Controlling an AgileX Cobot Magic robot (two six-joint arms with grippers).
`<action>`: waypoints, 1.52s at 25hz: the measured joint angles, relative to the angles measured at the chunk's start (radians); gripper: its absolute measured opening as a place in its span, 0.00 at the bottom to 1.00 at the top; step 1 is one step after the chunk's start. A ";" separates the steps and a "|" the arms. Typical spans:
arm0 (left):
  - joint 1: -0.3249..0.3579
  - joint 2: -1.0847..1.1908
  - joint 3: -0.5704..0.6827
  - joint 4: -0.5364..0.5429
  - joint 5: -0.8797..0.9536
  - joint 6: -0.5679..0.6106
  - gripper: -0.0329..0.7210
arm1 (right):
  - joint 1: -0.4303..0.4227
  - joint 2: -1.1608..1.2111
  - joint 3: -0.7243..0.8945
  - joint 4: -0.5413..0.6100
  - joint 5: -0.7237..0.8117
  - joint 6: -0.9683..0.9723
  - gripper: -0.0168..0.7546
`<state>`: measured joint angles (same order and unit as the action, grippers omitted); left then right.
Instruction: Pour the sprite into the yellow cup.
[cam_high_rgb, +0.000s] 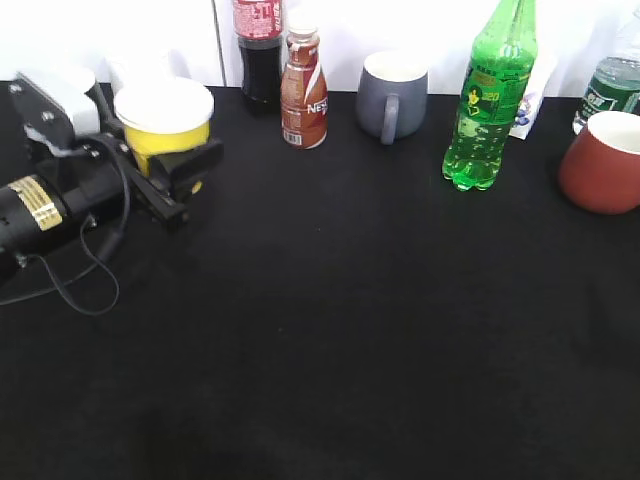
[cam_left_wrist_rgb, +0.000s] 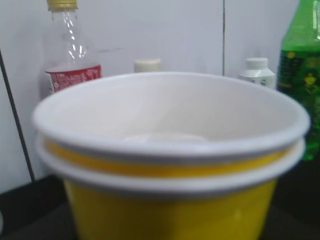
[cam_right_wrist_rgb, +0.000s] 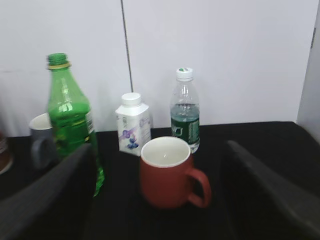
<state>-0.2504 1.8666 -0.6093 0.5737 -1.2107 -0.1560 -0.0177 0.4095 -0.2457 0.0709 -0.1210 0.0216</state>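
The yellow cup (cam_high_rgb: 165, 115), with white rim and inside, is held up over the far left of the black table. My left gripper (cam_high_rgb: 175, 165) is closed around its lower body; the cup fills the left wrist view (cam_left_wrist_rgb: 170, 210) and hides the jaws there. The sprite (cam_high_rgb: 488, 110), a tall bright-green bottle without a cap, stands upright at the back right and shows in the left wrist view (cam_left_wrist_rgb: 300, 80) and the right wrist view (cam_right_wrist_rgb: 67, 115). My right gripper (cam_right_wrist_rgb: 159, 149) is open and empty, with the sprite beyond its left finger. It is out of the exterior view.
Along the back stand a cola bottle (cam_high_rgb: 258, 50), a brown drink bottle (cam_high_rgb: 303, 90), a grey mug (cam_high_rgb: 392, 95), a white carton (cam_high_rgb: 527, 105) and a darker green bottle (cam_high_rgb: 610, 85). A reddish-brown mug (cam_high_rgb: 602, 160) stands at the right, straight ahead of the right gripper.
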 joint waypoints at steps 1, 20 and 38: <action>-0.001 0.000 0.000 0.005 0.000 0.000 0.56 | 0.000 0.104 0.009 -0.011 -0.117 0.000 0.78; -0.001 0.000 0.002 0.008 0.000 0.000 0.56 | 0.467 1.504 -0.448 0.364 -0.928 -0.141 0.90; -0.001 0.000 0.003 0.024 0.000 0.000 0.56 | 0.420 1.739 -0.659 0.325 -1.007 -0.182 0.63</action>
<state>-0.2518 1.8666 -0.6063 0.5976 -1.2107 -0.1560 0.4023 2.1481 -0.9045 0.3962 -1.1281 -0.1607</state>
